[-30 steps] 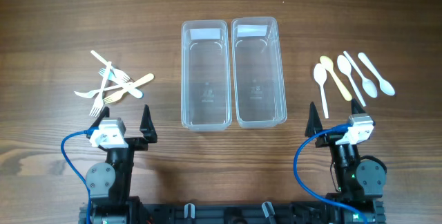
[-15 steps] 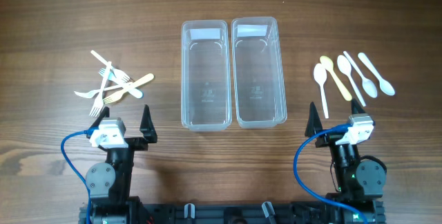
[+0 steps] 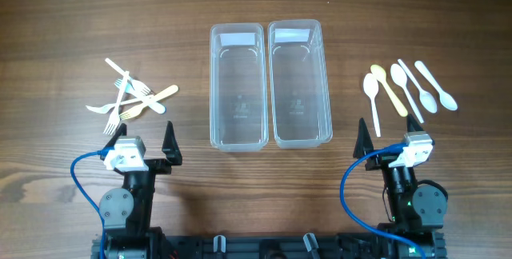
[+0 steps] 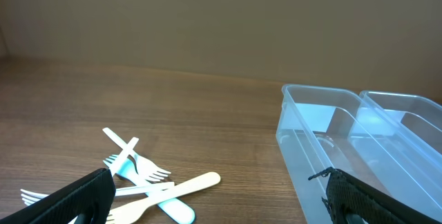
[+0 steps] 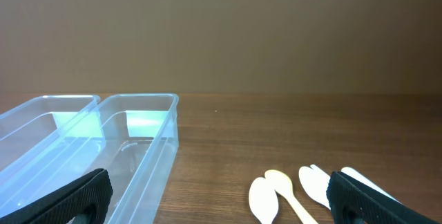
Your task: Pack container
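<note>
Left jaws: wide open, holding nothing, parked at the near edge of the bench (image 3: 64, 19). Right jaws: the same. I see nothing moved in the last second.
Forks (image 3: 132, 99): loose heap beyond the left jaws.
Spoons (image 3: 408, 89): row beyond the right jaws.
Containers (image 3: 238, 87): two, side by side, mid-bench, both empty.
I judge packing not yet begun.
</note>
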Available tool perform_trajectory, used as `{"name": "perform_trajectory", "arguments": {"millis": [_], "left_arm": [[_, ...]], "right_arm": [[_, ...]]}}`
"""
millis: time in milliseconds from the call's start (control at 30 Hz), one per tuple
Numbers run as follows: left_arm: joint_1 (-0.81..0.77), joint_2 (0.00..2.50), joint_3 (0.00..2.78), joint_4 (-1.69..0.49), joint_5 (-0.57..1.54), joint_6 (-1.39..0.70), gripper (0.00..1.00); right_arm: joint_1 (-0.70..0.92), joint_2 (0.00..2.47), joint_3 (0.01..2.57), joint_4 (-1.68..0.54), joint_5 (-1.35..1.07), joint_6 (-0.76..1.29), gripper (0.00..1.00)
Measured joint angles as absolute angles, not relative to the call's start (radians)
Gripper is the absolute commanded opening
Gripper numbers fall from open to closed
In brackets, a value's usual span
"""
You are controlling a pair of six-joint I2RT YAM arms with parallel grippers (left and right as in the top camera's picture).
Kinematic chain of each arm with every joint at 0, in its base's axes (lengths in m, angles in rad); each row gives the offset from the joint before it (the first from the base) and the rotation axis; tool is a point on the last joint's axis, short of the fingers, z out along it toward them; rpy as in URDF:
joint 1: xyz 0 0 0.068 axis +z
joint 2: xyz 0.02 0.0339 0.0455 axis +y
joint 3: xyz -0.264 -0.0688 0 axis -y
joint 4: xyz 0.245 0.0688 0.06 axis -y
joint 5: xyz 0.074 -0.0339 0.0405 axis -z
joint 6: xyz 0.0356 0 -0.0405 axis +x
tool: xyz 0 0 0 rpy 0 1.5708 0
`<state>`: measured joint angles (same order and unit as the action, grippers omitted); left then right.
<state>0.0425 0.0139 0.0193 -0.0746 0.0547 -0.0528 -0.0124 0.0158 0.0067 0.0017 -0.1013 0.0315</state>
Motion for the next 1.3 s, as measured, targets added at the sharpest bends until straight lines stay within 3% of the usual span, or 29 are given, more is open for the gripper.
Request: {"name": "perform_trajectory", "arguments": {"millis": [500,833,1033,1300], "left_arm": [[0.043,0.014,0.019,-0.074,0.055,-0.053,1.0],[0.043,0.015,0.029,-0.03,0.19,-0.049,1.0],[0.043,0.124,0.233,-0.101,0.212,-0.046,1.0],[0.043,0.504,0.643,-0.238,0.221,-0.042,1.0]], "right_arm": [[-0.012,0.016,0.007,0.002,-0.101,0.031,1.0],[-0.012,0.016,0.007,0.002,-0.101,0.031,1.0],[-0.012,0.016,0.007,0.002,-0.101,0.031,1.0],[-0.012,0.016,0.007,0.002,-0.101,0.031,1.0]]}}
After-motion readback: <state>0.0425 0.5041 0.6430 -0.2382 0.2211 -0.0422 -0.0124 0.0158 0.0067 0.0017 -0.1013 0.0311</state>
